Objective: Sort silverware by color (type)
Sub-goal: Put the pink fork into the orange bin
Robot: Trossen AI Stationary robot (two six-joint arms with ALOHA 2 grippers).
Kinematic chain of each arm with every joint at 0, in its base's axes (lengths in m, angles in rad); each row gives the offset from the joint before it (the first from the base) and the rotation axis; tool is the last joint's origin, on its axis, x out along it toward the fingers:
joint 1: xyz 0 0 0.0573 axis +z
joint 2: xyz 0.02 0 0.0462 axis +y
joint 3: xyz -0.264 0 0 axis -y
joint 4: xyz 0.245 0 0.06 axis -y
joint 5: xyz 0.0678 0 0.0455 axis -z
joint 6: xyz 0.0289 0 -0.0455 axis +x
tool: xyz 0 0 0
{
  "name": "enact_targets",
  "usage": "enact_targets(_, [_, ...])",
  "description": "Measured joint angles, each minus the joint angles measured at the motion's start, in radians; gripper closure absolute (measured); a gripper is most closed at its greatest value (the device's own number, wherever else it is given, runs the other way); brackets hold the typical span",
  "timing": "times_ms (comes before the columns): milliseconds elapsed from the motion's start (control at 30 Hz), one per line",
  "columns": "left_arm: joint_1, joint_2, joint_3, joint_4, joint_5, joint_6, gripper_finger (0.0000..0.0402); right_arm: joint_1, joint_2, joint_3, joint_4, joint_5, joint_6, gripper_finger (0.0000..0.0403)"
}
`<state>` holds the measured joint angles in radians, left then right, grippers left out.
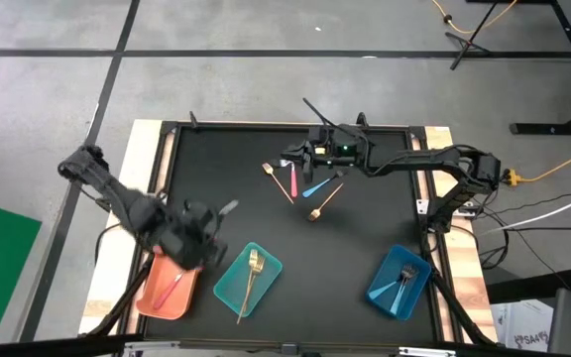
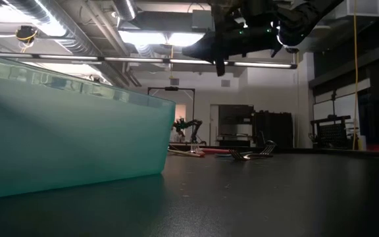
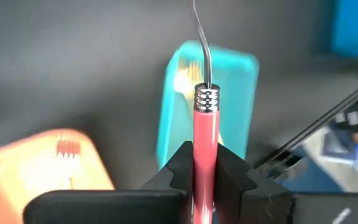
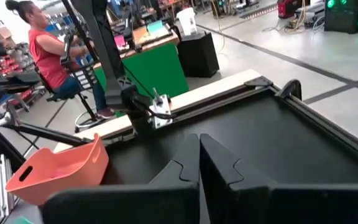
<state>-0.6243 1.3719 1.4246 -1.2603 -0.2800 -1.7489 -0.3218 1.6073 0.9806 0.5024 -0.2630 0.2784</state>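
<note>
Left wrist view: left gripper [image 3: 204,180] jaws clamp glossy pink-handled utensil [image 3: 205,149]; right wrist view: right gripper [image 4: 199,163] jaws clenched, empty.

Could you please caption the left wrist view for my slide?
Left claw shut on a pink-handled utensil, above the orange tray and teal tray.

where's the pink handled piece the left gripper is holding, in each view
High view: pink-handled utensil juts from the left gripper, above the orange tray.
Low view: not visible.
Left wrist view: centre, upright between the fingers.
Right wrist view: too small to tell.
Shared landmark: orange tray.
</note>
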Motion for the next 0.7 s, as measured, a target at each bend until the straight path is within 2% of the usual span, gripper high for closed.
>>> enact_targets(200, [-0.148,0.113,0.0,-0.046,0.113,-0.188,0.0373,0.0,0.0,0.0,0.003,0.0,0.003,0.04])
enact_targets(433, [-0.263,0.23,0.0,-0.071,0.236,-0.347,0.0373,0.001,0.0,0.0,0.003,0.0,0.004,0.04])
enact_targets(700, [-0.346,0.312,0.0,-0.097,0.281,-0.456,0.0373,0.001,0.0,0.0,0.002,0.0,0.004,0.04])
